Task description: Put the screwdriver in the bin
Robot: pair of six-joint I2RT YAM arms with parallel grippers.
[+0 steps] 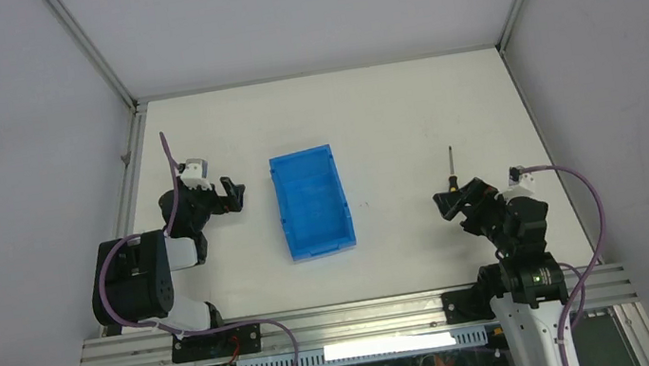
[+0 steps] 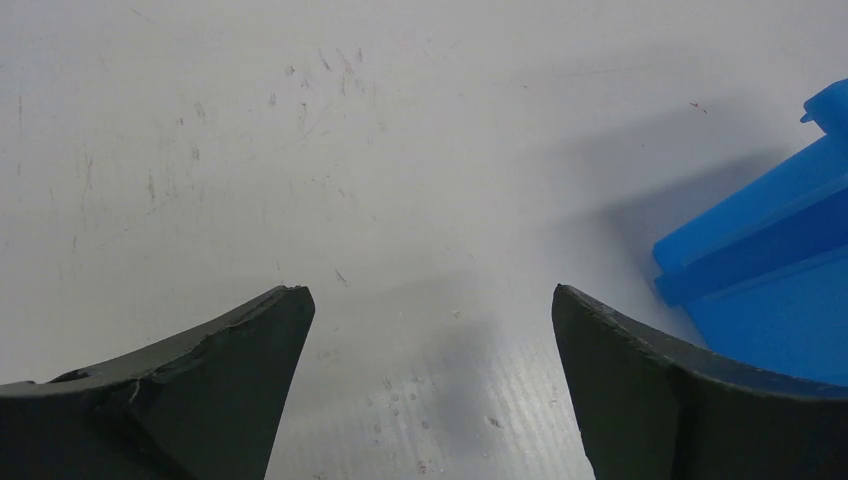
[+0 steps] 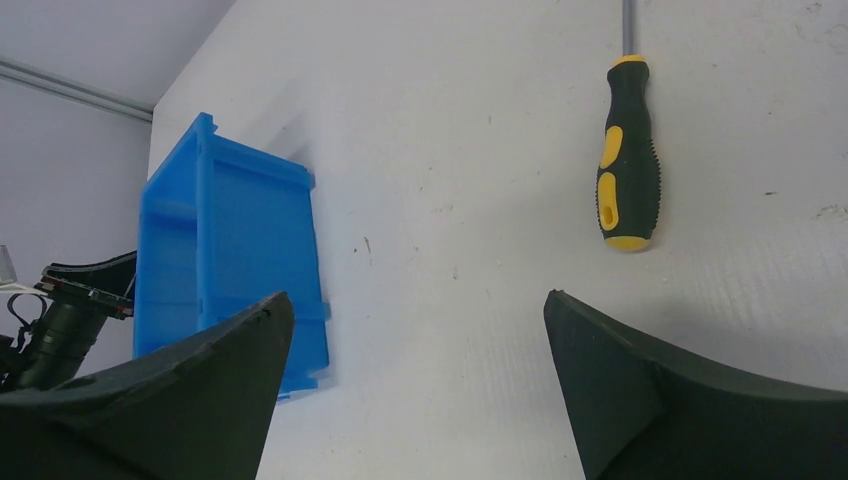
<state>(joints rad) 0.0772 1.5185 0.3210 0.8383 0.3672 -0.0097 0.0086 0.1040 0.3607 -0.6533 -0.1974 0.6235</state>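
The screwdriver [image 1: 451,163] lies flat on the white table at the right, its thin shaft pointing away from me. Its black-and-yellow handle [image 3: 628,180] rests just ahead of my right gripper [image 3: 415,310], slightly right of the gap between the fingers. That gripper [image 1: 459,198] is open and holds nothing. The empty blue bin [image 1: 312,204] stands mid-table, also in the right wrist view as the bin [image 3: 230,240] to the left. My left gripper [image 1: 231,194] hovers open just left of the bin [image 2: 770,270], nothing between its fingers [image 2: 240,350].
Grey walls with metal corner rails enclose the table on three sides. The left arm's wrist [image 3: 60,320] shows behind the bin in the right wrist view. Bare white table surface [image 1: 388,117] spreads between the bin and the screwdriver.
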